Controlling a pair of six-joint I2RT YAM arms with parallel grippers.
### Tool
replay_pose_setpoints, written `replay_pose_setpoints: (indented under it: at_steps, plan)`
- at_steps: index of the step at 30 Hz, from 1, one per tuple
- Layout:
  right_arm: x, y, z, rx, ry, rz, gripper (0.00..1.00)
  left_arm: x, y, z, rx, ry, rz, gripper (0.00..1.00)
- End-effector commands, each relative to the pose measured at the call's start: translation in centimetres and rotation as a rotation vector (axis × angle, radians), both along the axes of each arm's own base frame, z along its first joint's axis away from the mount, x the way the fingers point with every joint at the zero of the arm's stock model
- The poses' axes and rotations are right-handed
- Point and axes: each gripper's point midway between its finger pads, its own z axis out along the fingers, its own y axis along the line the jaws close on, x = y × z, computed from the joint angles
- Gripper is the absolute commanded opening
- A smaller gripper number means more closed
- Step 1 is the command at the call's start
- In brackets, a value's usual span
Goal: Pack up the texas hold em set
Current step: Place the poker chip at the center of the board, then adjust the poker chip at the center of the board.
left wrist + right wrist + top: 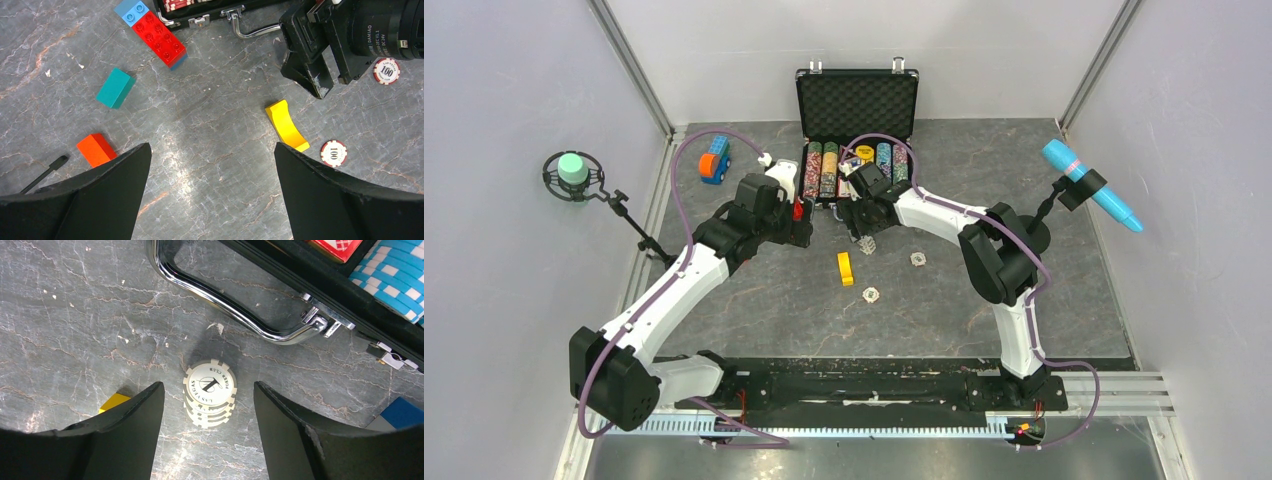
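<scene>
**Chip stack loose between right fingers; case open at 12 o'clock**

Top view: the black briefcase (856, 100) stands open at 12 o'clock on the table (754, 310), with chip rows (854, 165) in its tray. A yellow block (845, 268) lies at 6 o'clock from the case. One loose chip (918, 259) sits at its 3 o'clock, and another at 5 o'clock.

Left wrist: the left gripper (212, 150) is spread wide, with nothing between its fingers.

Right wrist: the right gripper (207, 386) is released. Its fingers stand either side of the pale chip stack (209, 397), with a gap on each side. The stack rests on the table at 6 o'clock from the silver handle (225, 305), outside the case.
</scene>
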Motion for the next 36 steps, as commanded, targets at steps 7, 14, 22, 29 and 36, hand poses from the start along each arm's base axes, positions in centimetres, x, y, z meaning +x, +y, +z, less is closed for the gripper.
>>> replay_pose_setpoints:
  at_steps: [7, 14, 22, 29, 36]
  plan:
    - [1.9, 1.7, 0.9, 0.028, -0.053, 0.006, 0.7, 0.5, 0.2, 1.1, 0.019, -0.041, -0.019, 1.0]
    - [2.8, 2.1, 0.0, 0.016, -0.052, -0.001, 0.72, 0.5, 0.3, 1.0, 0.024, -0.042, -0.015, 1.0]
    - [3.3, 2.3, -0.9, -0.011, -0.043, 0.009, 0.73, 0.6, 0.3, 1.0, 0.029, -0.042, -0.015, 1.0]
    - [3.0, 2.1, -2.2, -0.035, -0.014, 0.02, 0.68, 0.6, 0.4, 0.9, 0.031, -0.041, -0.013, 1.0]
    - [3.0, 1.7, -2.5, -0.047, -0.017, 0.013, 0.56, 0.6, 0.4, 0.9, 0.033, -0.039, -0.011, 1.0]
